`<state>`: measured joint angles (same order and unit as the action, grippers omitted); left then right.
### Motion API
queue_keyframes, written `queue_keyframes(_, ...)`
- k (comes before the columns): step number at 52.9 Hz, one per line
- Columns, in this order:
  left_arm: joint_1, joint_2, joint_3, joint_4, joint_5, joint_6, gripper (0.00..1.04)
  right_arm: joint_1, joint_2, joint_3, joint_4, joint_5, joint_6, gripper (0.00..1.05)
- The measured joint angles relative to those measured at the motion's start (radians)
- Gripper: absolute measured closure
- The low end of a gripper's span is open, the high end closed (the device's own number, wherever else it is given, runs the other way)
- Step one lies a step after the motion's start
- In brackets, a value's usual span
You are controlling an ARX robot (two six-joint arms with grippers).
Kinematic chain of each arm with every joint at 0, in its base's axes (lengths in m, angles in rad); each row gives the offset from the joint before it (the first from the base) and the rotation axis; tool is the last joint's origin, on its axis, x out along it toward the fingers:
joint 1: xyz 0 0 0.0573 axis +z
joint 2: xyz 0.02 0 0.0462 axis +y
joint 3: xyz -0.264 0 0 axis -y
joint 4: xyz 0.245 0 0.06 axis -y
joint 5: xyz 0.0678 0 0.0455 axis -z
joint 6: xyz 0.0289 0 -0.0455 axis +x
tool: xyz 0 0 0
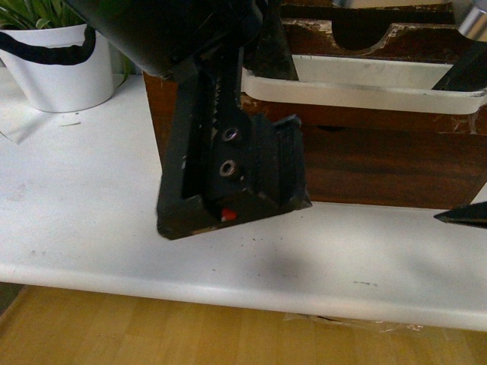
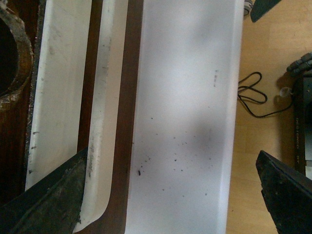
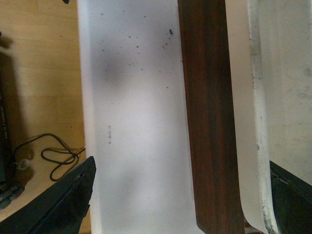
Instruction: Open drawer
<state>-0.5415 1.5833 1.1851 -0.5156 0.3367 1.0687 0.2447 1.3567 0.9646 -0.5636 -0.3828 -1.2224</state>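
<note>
The drawer is a dark scratched wooden front standing on the white table, with a long white handle along its upper edge and a notch above it. My left gripper is open and empty, pointing down just in front of the drawer's left end. In the left wrist view my left gripper has one finger over the handle. My right gripper is open and empty, spanning the drawer's wood and its handle. Both its dark fingertips show in the front view.
A white plant pot with a black strap stands at the back left of the white table. The table's front edge drops to a wooden floor. A black cable lies on the floor.
</note>
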Motion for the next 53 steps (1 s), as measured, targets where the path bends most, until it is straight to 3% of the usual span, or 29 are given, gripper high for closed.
queue_keyframes(18,-0.026,-0.139,-0.124,-0.043,0.039,0.028,0.06,0.021,-0.122,-0.083,-0.066,-0.02,-0.051,0.09)
queue_keyframes(26,-0.026,-0.173,-0.183,0.061,0.039,-0.01,0.06,0.024,-0.152,-0.108,-0.011,-0.047,-0.02,0.09)
queue_keyframes(42,0.021,-0.377,-0.365,0.525,0.089,-0.34,0.06,-0.085,-0.363,-0.223,0.23,-0.234,0.201,0.09)
queue_keyframes(53,0.051,-0.521,-0.582,0.819,-0.106,-0.639,0.06,-0.186,-0.548,-0.401,0.477,-0.237,0.457,0.09)
